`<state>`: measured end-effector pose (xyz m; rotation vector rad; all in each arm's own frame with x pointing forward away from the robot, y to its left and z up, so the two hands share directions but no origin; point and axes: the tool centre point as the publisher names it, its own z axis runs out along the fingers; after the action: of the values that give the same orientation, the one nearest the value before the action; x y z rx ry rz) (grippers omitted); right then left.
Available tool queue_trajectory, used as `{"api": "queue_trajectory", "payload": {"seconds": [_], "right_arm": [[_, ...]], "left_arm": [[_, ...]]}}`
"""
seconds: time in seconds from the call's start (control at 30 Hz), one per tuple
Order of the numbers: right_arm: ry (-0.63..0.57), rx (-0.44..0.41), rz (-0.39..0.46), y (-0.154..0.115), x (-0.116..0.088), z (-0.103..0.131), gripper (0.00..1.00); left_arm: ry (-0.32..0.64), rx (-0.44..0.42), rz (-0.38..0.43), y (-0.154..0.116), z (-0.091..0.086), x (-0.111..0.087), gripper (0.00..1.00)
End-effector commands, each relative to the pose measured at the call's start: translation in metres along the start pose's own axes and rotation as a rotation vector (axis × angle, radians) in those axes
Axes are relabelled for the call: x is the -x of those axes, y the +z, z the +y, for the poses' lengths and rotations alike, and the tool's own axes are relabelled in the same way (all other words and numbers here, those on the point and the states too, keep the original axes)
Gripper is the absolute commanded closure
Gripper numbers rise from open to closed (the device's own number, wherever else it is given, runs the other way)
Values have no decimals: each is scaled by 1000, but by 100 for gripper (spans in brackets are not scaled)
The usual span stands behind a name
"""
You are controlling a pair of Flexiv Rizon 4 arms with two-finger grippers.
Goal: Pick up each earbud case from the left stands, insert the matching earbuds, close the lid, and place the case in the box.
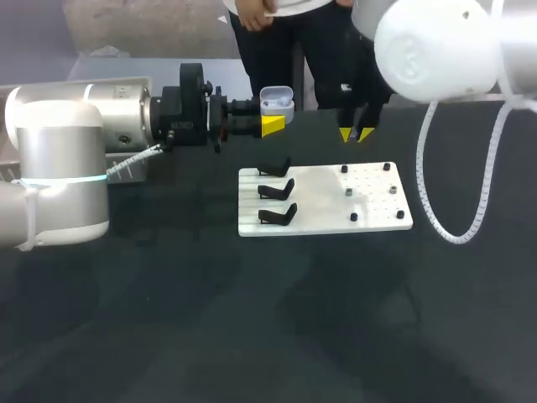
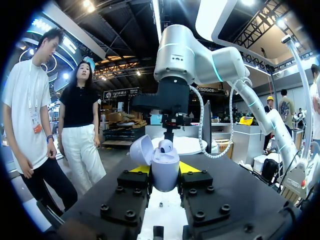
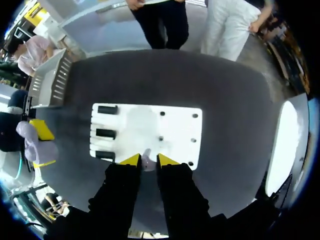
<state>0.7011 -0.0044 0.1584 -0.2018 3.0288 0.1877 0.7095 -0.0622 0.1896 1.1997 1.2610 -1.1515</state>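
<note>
The left gripper [image 2: 165,169] is clenched on the lavender earbud case [image 2: 165,176], its yellow-tipped fingers [image 2: 140,169] pressing the lower body from two sides. The case is held upright, well above the table. Its lid [image 2: 141,150] is swung open to one side, and a seated earbud [image 2: 165,146] shows in the mouth of the case. The right gripper [image 3: 149,160] hangs tips-down with its fingers drawn close together. They are pinched on a small pale piece that looks like a loose earbud [image 3: 146,159], though it is too small to make out more. In the head view the two grippers are near each other but apart, the right one at about 3 o'clock from the held case and a little lower. Below them lies the white board [image 1: 323,201], flat on the dark table [image 1: 252,319]. The case hovers at roughly 11 o'clock from the board's middle and the right gripper at roughly 1 o'clock, both past its far edge. Three black stands [image 1: 277,190] sit in a column along the board's 9 o'clock side, and none carries a case. Small dark pegs [image 1: 392,189] dot its 3 o'clock half in two columns. A white box [image 3: 52,82] with a slotted wall stands near the table's corner, well apart from the board on the stands' side. The left arm [image 1: 59,159] lies level across the table, and the right arm [image 1: 436,50] comes down from above, trailing a ribbed white hose [image 1: 470,201].
</note>
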Motion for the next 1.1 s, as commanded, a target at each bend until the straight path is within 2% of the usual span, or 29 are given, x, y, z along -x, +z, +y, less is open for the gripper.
{"api": "queue_trajectory", "payload": {"seconds": [0.03, 0.23, 0.4, 0.57, 0.77, 0.9, 1.1], "right_arm": [[-67, -1, 19, -35, -16, 13, 100], [-181, -2, 34, -61, -29, 32, 100], [-260, -5, 46, -76, -31, 46, 100], [-319, -6, 39, -85, -25, 56, 100], [-385, -42, 18, -94, -9, 69, 100], [-419, -35, 7, -97, 1, 79, 100], [-456, -37, 1, -101, 5, 95, 100]], "left_arm": [[0, 0, 0, 0, 1, 0, 100], [0, 0, 0, 0, 1, 0, 100], [0, 0, 0, 0, 1, 0, 100], [0, 0, 0, 0, 1, 0, 100], [0, 0, 0, 0, 1, 0, 100], [0, 0, 0, 0, 1, 0, 100], [0, 0, 0, 0, 1, 0, 100]]}}
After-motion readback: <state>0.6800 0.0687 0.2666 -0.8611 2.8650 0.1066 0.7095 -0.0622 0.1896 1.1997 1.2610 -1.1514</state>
